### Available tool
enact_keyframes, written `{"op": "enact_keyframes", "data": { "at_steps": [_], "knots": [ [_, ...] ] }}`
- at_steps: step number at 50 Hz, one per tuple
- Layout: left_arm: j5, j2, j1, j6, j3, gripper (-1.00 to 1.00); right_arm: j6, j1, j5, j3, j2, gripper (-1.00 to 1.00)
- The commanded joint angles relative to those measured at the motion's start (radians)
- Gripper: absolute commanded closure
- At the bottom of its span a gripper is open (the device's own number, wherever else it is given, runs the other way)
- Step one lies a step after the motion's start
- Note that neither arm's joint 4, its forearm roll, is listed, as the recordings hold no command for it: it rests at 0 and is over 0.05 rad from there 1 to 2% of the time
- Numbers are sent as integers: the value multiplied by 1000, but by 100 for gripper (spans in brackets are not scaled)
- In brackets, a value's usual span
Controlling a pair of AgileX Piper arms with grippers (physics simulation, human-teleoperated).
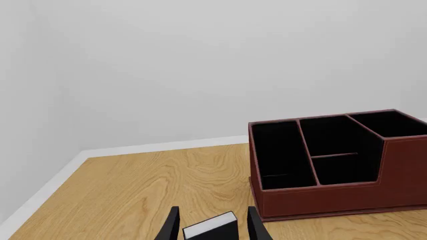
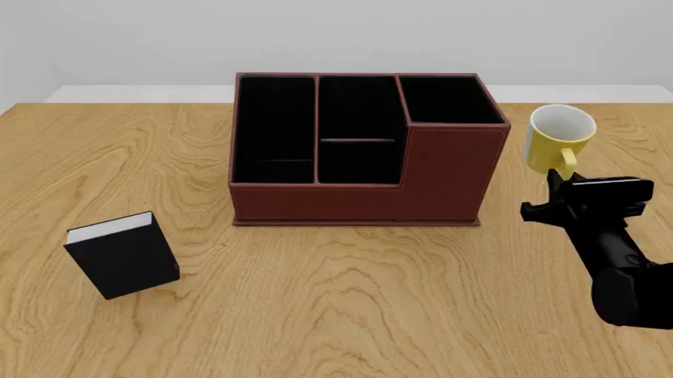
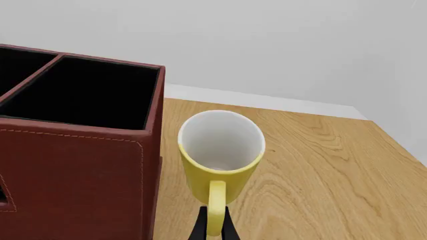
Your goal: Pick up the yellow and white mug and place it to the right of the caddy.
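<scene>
Now the right hand (image 2: 563, 191) pinches the mug (image 2: 559, 138) by its handle, just right of the caddy (image 2: 442, 177); the left hand (image 1: 212, 227) is open.

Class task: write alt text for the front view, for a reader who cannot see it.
The right gripper grips the handle of a yellow and white mug just right of a red-brown caddy on a wooden table. A small black book stands front left.

Small black book (image 2: 124, 254) with white page edges stood upright on wooden table (image 2: 347, 307), near the front-left area in front view, slightly turned. Grey-white wall (image 2: 315, 35) ran behind the table's far edge.
</scene>
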Motion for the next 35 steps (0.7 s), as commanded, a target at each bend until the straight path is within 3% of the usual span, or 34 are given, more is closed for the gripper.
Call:
{"op": "enact_keyframes", "data": {
  "at_steps": [1, 35],
  "knots": [
    [3, 0, -2, 3, -2, -100, 8, -2, -45, 0, 59, 100],
    [-3, 0, -7, 1, 9, -100, -4, -3, -112, 3, 158, 100]
  ]
}}
